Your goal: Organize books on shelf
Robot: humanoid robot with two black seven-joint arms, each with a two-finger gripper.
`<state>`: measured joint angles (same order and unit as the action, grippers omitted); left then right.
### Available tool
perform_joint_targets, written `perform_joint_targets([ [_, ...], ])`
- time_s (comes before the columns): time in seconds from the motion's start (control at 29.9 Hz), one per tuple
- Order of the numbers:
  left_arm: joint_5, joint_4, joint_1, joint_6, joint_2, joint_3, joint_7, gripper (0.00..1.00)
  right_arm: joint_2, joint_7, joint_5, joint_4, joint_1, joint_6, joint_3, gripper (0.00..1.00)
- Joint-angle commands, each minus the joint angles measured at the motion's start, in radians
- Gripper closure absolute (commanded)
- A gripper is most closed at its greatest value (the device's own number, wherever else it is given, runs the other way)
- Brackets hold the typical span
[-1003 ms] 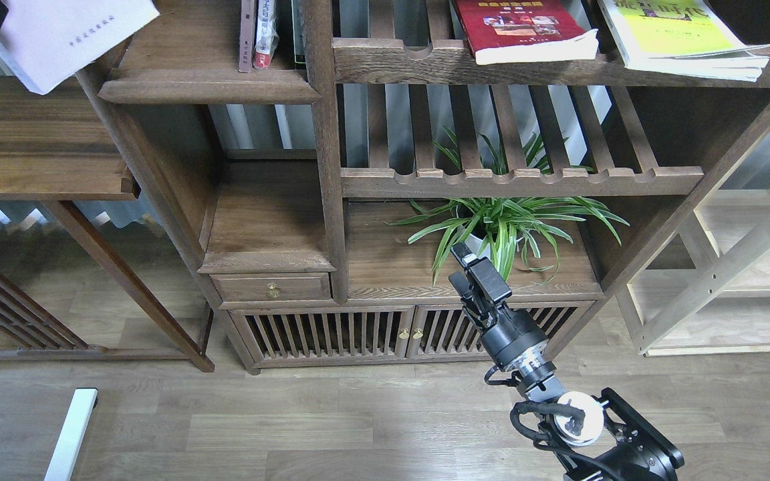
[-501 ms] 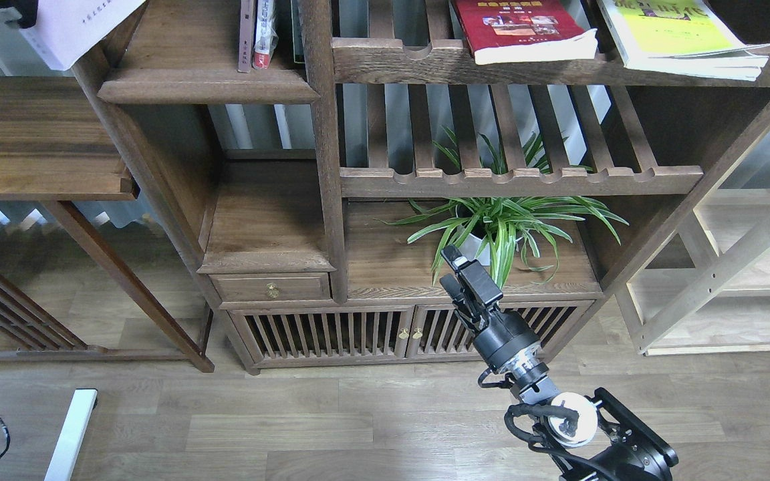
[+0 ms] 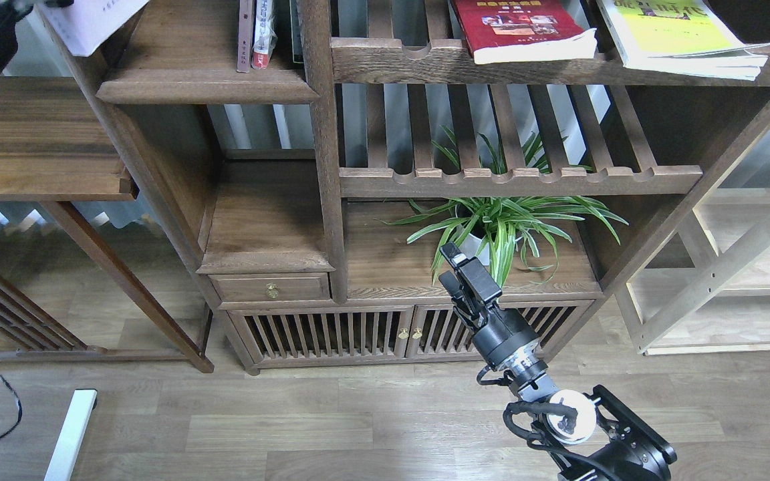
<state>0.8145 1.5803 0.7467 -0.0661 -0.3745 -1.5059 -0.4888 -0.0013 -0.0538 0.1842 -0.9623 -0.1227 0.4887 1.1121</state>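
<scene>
A pale lavender-white book hangs tilted at the top left, over the left end of the dark shelf with the moulded front edge. My left gripper is shut on it at the frame's top edge, mostly cut off. The dark red book and the yellow-green book lie flat on the slatted rack to the right. My right gripper hovers low in front of the cabinet, fingers together and holding nothing.
Thin brown-spined and white/red-spined books stand at the shelf's right end against the post. A spider plant sits just behind my right gripper. A side table is at the left.
My left arm has carried the pale book up and to the right, toward the shelf bay, so less of it shows. The right gripper has drifted slightly left.
</scene>
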Motion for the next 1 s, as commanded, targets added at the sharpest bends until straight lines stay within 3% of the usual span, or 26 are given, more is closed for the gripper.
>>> perform_joint_targets([
  [0.0, 0.006, -0.049, 0.04, -0.001, -0.006, 0.038, 0.0, 1.0, 0.001, 0.0, 0.0, -0.001, 0.0, 0.0, 0.0, 0.01],
  [0.67, 0.04, -0.393, 0.272, -0.005, 0.026, 0.248, 0.001, 1.0, 0.001, 0.003, 0.001, -0.003, 0.0, 0.0, 0.002, 0.01],
  [0.84, 0.035, -0.46, 0.29, -0.05, 0.069, 0.3, 0.15, 1.0, 0.001, 0.003, 0.001, -0.003, 0.001, 0.0, 0.002, 0.01],
  [0.97, 0.025, -0.49, 0.316, -0.081, 0.08, 0.355, 0.18, 1.0, 0.001, 0.003, 0.001, -0.004, 0.0, 0.0, 0.002, 0.01],
])
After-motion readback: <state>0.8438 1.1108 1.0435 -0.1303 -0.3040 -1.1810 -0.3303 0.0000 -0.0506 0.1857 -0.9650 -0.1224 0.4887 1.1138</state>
